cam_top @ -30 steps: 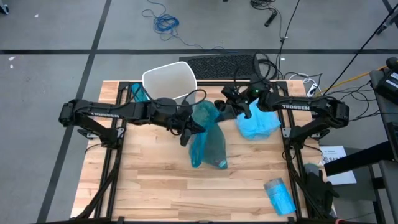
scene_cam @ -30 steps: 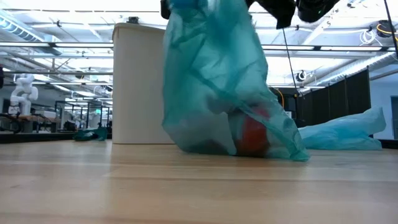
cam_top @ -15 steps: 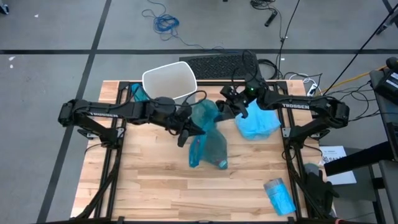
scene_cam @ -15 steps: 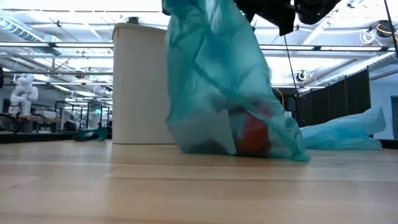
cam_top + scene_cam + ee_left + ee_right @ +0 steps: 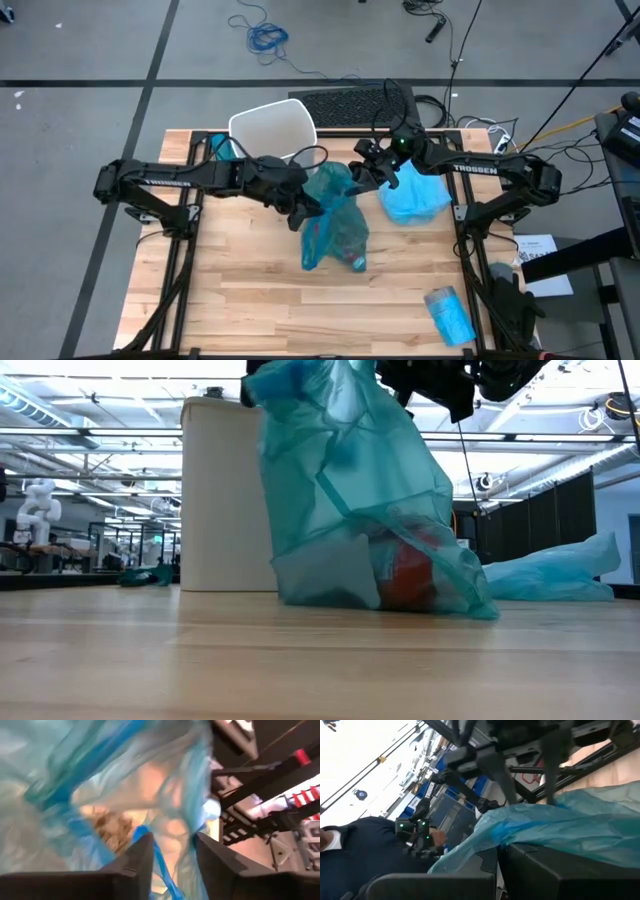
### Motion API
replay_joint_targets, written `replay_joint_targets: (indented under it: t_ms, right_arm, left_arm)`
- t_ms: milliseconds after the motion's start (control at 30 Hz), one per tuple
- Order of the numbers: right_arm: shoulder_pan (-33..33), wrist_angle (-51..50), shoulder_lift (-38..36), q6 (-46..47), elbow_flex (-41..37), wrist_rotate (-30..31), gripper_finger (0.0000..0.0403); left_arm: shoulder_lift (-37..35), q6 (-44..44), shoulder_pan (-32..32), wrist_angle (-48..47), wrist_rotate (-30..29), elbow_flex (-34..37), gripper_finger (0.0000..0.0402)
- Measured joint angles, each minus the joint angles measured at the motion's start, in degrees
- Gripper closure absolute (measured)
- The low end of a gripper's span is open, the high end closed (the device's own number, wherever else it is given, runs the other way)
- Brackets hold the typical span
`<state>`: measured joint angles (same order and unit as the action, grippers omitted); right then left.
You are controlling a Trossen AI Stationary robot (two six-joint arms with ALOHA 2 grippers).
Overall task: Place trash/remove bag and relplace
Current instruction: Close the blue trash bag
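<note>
The filled teal translucent plastic bag [image 5: 335, 225] sits near the middle of the table [image 5: 240, 290], its base resting on the wood and its neck gathered upward between the two arms. Through the film the low view shows the trash [image 5: 405, 575]: something red and a pale flat piece at the bottom.

The left gripper [image 5: 300, 205] is at the bag's upper left side, its jaws parted a little with folds of film between them. The right gripper [image 5: 365, 172] has its jaws closed on the bag's neck toward the far edge.

To do this step well, I judge that the neck should be kept pinched high while the left jaws take a fresh bite lower on the gathered film, so the mouth stays shut and nothing spills.

The white plastic bin [image 5: 272, 130] stands just behind the bag toward the far edge, close enough to be bumped. A loose pale blue bag [image 5: 415, 197] lies beside the right arm, and a folded blue packet [image 5: 449, 314] near the front right corner.
</note>
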<state>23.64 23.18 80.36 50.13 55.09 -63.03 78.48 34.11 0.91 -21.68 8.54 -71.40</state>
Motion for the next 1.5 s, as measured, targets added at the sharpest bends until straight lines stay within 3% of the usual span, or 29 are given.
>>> replay_joint_targets:
  t_ms: [133,300,400,600,867,1000,1100,1300,1500]
  right_arm:
    - [-0.07,0.05,0.0,-0.03,0.0,-0.06,0.0403]
    - [-0.32,0.07,0.0,0.0,0.0,-0.07,0.0403]
    - [-0.96,0.13,0.0,-0.02,0.0,-0.06,0.0403]
    - [-2.97,0.84,0.0,0.27,0.0,0.12,0.0403]
    - [-3.55,2.58,-0.02,1.53,0.0,1.52,0.0403]
    - [-3.34,-0.35,-0.02,0.1,0.0,1.54,0.0403]
    - [-3.34,-1.86,-0.02,-1.2,0.0,1.52,0.0403]
    - [-3.37,-4.3,-0.02,-4.08,0.0,2.64,0.0403]
    - [-2.56,-6.33,-0.02,-6.25,0.0,4.75,0.0403]
  left_arm:
    - [0.04,0.23,0.19,-0.43,-0.09,0.02,0.0231]
    - [0.02,1.48,0.19,-2.77,-1.94,0.02,0.0242]
    - [0.03,1.5,0.2,-3.43,-3.83,0.02,0.0274]
    - [0.03,1.53,0.22,-4.75,-6.39,0.02,0.039]
    - [-2.71,1.44,0.19,-5.02,-6.65,0.02,0.04]
    - [-7.15,4.83,0.16,-5.49,-6.54,0.02,0.039]
    - [-11.96,10.87,-1.25,-11.93,-5.99,0.02,0.0374]
    - [-19.07,22.36,-10.23,-20.85,-13.61,0.01,0.0311]
    - [-16.94,33.94,-17.13,-25.48,-20.81,0.48,0.0237]
